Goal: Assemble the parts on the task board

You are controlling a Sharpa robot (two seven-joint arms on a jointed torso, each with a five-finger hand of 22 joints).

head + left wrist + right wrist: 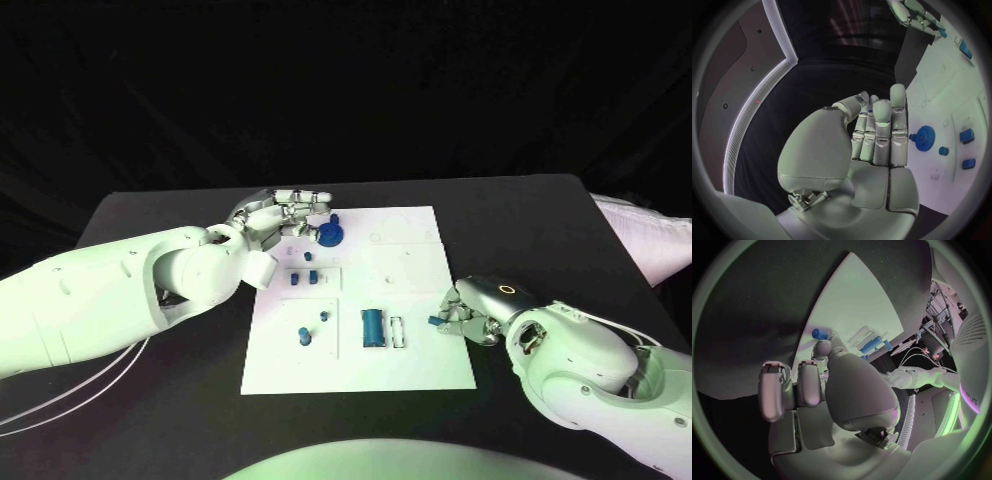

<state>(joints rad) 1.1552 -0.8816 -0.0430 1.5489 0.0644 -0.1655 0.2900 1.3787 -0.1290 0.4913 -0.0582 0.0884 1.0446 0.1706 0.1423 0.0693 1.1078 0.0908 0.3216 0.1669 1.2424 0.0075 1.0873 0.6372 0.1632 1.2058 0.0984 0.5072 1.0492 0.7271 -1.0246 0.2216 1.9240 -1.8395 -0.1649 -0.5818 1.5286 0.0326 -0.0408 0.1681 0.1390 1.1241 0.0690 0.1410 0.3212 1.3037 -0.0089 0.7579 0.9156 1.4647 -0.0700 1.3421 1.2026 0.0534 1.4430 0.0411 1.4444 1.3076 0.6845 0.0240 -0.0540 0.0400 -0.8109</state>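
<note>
While the head view hides the left hand's (283, 214) palm, its wrist view shows straight fingers (879, 132) together, holding nothing, beside the blue gear (924, 136) on the task board (411, 370). Right hand (464, 315) pinches a small blue part (819, 333) at the board's right edge.

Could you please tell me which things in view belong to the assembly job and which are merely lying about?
For the job:
white task board
blue gear-shaped part
blue cylinder part
small blue part, pinched by the right hand
left hand

Lying about:
black table
white cables
</note>
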